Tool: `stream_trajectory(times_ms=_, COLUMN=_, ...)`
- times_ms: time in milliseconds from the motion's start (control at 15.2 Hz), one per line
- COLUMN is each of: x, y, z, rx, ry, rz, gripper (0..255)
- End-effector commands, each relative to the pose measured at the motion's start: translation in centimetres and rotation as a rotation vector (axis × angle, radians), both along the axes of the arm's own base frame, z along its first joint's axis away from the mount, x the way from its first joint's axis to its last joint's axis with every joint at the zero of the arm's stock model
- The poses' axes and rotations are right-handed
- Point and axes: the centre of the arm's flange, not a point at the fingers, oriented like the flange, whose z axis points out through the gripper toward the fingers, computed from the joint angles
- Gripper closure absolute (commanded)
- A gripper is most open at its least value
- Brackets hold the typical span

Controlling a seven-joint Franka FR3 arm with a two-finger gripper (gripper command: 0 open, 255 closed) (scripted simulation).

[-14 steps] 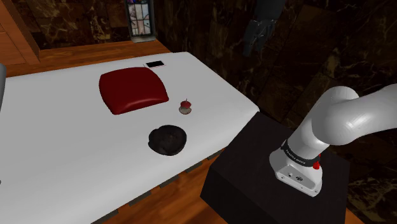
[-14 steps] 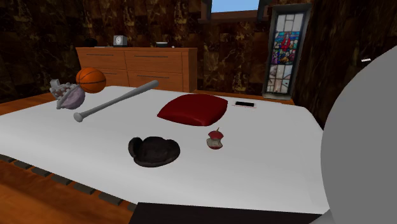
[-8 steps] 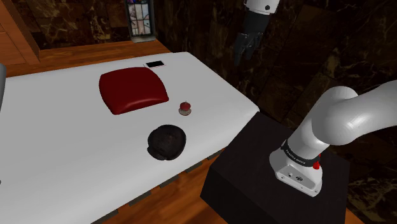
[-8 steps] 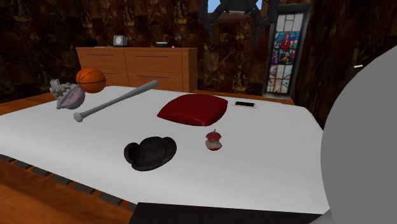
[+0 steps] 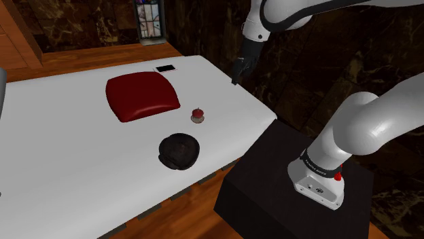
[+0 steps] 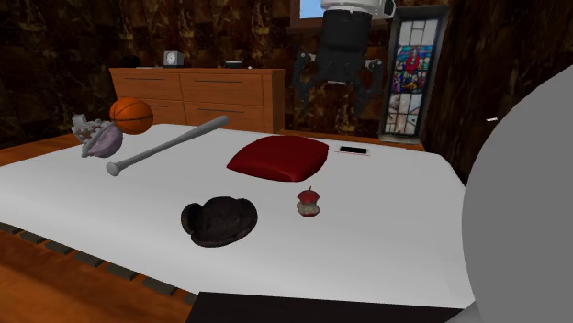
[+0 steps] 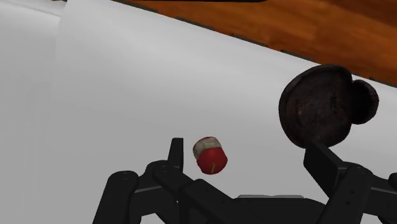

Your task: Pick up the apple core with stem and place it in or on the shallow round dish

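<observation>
The apple core (image 5: 198, 115) (image 6: 310, 203), red with a pale bitten middle and a small stem, lies on the white surface (image 5: 81, 156). A dark shallow round dish (image 5: 179, 151) (image 6: 219, 221) sits a little nearer the surface's front edge. My black gripper (image 5: 238, 73) (image 6: 338, 78) hangs open in the air above the surface's far edge, well clear of both. In the wrist view the core (image 7: 209, 154) lies between the spread fingers, nearer one fingertip (image 7: 173, 153), with the dish (image 7: 318, 114) beyond the other; the gripper (image 7: 248, 159) holds nothing.
A dark red cushion (image 5: 143, 95) (image 6: 278, 157) lies behind the core, a phone (image 5: 166, 68) beyond it. A grey bat (image 6: 165, 145), a basketball (image 6: 130, 116) and a grey-purple object (image 6: 96, 138) lie at the second exterior view's left. The black stand (image 5: 292, 183) adjoins the surface.
The arm has swung down into view and the open gripper has descended toward the surface's far edge. The dish and core have shifted only slightly.
</observation>
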Motion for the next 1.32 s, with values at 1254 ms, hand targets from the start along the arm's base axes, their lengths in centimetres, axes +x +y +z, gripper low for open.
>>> stream_trajectory(times_ms=1254, x=15.5, y=-0.2, z=-23.0, rx=0.068, ry=-0.042, rz=0.082, gripper=0)
